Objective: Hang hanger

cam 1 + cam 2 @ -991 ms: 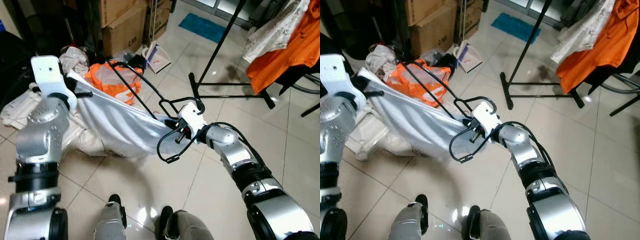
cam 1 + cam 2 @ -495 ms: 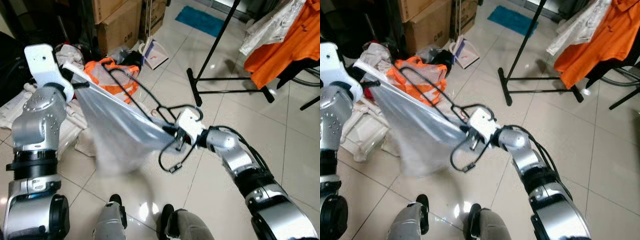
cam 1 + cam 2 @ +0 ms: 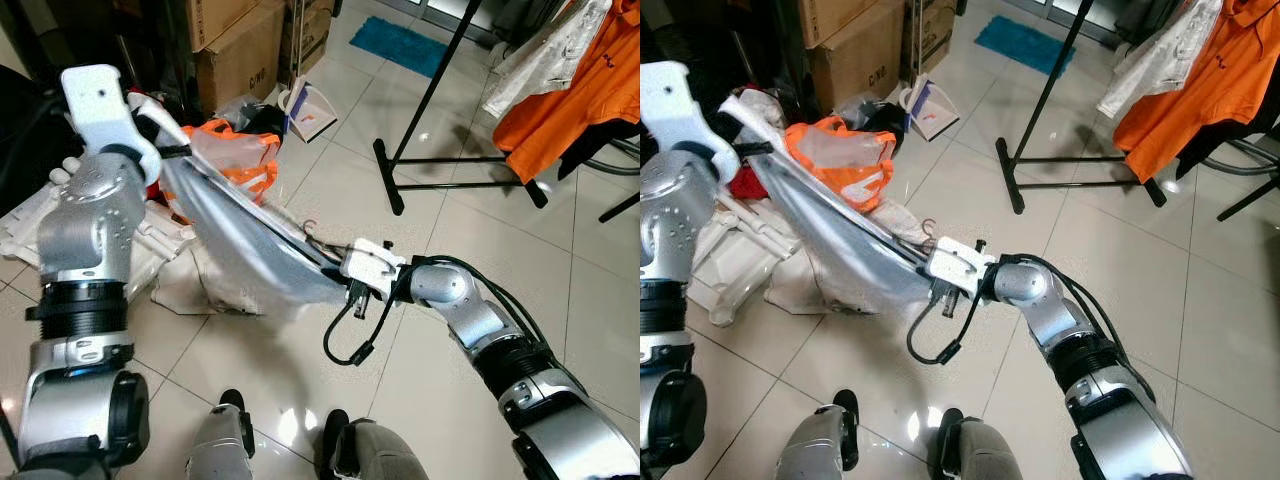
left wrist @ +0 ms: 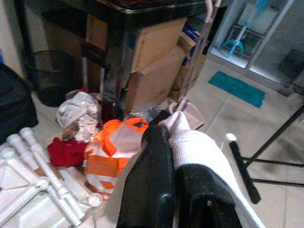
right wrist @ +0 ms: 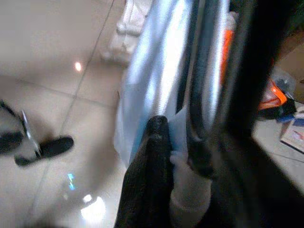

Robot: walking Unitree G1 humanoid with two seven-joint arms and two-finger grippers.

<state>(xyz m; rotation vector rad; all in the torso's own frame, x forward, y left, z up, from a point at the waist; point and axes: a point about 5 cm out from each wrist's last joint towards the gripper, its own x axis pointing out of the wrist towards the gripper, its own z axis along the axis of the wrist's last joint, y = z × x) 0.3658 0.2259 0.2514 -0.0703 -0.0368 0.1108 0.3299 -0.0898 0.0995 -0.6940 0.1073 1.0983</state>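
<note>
A white garment [image 3: 250, 250] stretches taut between my two grippers above the tiled floor. My left gripper [image 3: 168, 152] is raised at the left and shut on one end of the cloth [image 4: 190, 142], its fingers [image 4: 152, 180] pressed together. My right gripper [image 3: 348, 275] is low in the middle, shut on the other end of the cloth [image 5: 190, 194] and on the black wire hanger [image 5: 199, 118]. The hanger [image 3: 855, 225] lies edge-on along the top of the garment. The black clothes rack [image 3: 440, 90] stands beyond, to the right, with an orange shirt [image 3: 570, 90] on it.
An orange bag [image 3: 240, 155], loose clothes and white plastic parts [image 3: 30, 230] lie on the floor under the garment. Cardboard boxes [image 3: 240, 50] stand behind. The rack's black foot [image 3: 455, 185] crosses the tiles. A black cable loop [image 3: 350, 340] hangs from my right wrist.
My right gripper has twisted, so the hanger that stood open above the cloth now lies flat along it. The garment has pulled tighter and narrower. The left gripper stays raised.
</note>
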